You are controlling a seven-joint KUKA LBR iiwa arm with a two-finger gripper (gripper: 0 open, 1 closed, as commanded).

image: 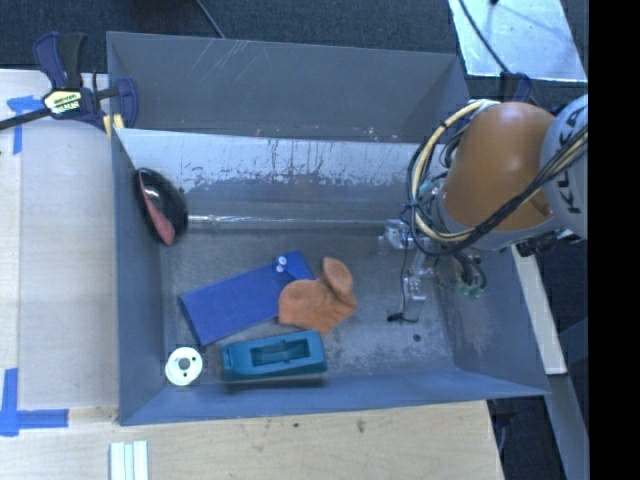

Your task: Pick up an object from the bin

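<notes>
My gripper (412,293) hangs low over bare bin floor in the right part of the bin, with nothing seen in it. The nearest thing is an orange-brown soft lump (318,298), a little to its left and apart from it. That lump rests partly on a flat blue pad (232,306), which lies at an angle in the middle of the floor. A teal box-shaped thing (275,355) lies just in front of both, near the bin's front wall.
A white ring-shaped thing (184,366) sits in the front left corner. A black club head with a pink face (160,204) leans at the left wall, its silver shaft (290,220) running along the back. The arm's orange cover and cables hang over the right wall.
</notes>
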